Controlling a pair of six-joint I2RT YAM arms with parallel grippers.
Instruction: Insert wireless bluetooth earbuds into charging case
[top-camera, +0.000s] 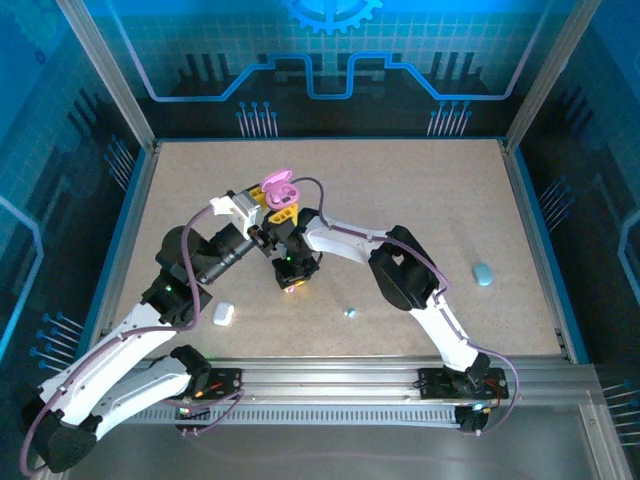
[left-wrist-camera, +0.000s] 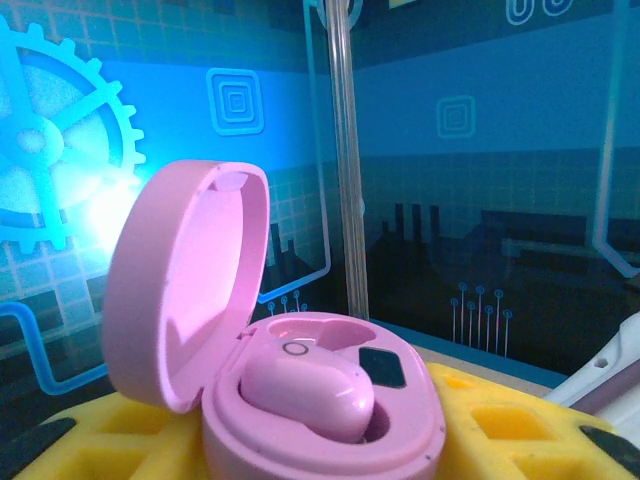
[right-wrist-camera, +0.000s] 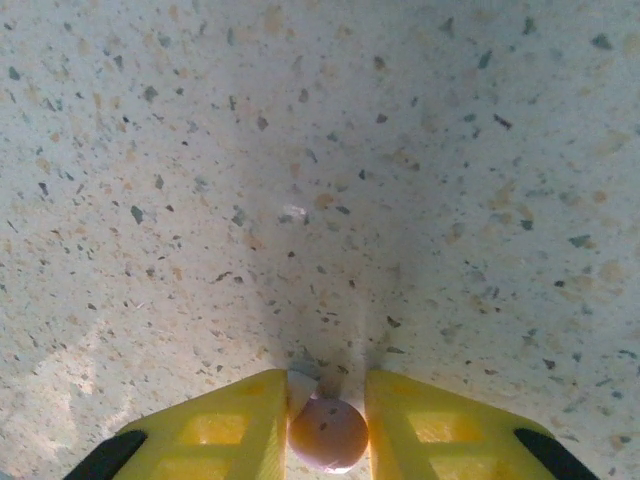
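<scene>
Table (right-wrist-camera: 300, 150) with speckles, blue walls (left-wrist-camera: 480, 200) around.
Left gripper (left-wrist-camera: 320, 440) pinches the open pink case (left-wrist-camera: 190, 300), one pink bud (left-wrist-camera: 305, 390) inside; near the case, right gripper (right-wrist-camera: 328, 400) squeezes a second bud (right-wrist-camera: 328, 437) down at the table.

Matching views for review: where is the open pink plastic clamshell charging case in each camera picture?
Top external: open pink charging case upper centre, held up by the left gripper.
Left wrist: lower centre, lid raised at left, a pink earbud seated inside.
Right wrist: aimed down at a second pink bud in the right gripper.
Shared landmark: speckled beige table, top external and right wrist.
</scene>
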